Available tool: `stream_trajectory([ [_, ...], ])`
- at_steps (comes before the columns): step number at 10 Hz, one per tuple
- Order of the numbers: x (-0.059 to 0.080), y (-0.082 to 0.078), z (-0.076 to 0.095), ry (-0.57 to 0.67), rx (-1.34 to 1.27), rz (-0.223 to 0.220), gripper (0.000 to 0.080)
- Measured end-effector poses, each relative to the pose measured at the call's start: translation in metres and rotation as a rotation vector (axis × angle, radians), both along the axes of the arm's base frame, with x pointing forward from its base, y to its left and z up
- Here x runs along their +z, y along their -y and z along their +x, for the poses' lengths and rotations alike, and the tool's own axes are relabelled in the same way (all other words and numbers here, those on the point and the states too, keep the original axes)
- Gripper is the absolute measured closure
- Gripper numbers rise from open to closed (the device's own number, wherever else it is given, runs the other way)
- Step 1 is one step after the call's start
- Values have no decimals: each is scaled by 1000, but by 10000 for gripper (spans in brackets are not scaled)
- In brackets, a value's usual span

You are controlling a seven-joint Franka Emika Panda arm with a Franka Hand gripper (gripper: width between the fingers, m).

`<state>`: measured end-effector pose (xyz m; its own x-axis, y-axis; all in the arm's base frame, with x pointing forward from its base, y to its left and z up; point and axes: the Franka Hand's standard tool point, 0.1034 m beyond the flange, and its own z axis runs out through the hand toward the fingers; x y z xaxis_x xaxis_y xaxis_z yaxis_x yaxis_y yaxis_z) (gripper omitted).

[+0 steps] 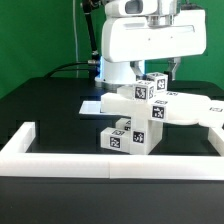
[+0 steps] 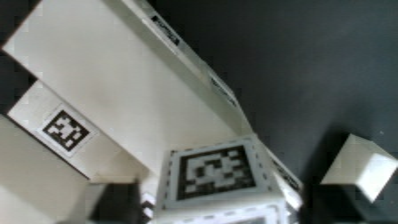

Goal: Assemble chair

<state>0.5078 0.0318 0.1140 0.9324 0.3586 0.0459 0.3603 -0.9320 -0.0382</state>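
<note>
Black table (image 1: 40, 105) under blocky white chair (image 1: 140, 115) with square tags.

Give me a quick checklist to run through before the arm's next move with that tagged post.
1. Tagged post sits between the gripper fingers: ok.
2. Fingers pressed firmly on the post: cannot tell.
3. Small white piece beside it lies apart from the post: ok.
4. Stacked chair parts sit inside the white rail: ok.
5. Post seated against the slab: cannot tell.
</note>
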Motion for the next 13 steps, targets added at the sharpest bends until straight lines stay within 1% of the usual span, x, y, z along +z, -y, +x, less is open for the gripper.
stream_trajectory([
  [1,0,0,0,-1,-15,0,431],
  [2,0,0,0,-1,-15,0,514],
  [3,0,0,0,-1,-20,0,514],
  [4,0,0,0,-8,-146,5,514],
  [5,0,0,0,-10,-195,7,514],
  [9,0,-4,0,-21,-630,27,512],
  [13,0,-6,1,-39,-955,49,512],
])
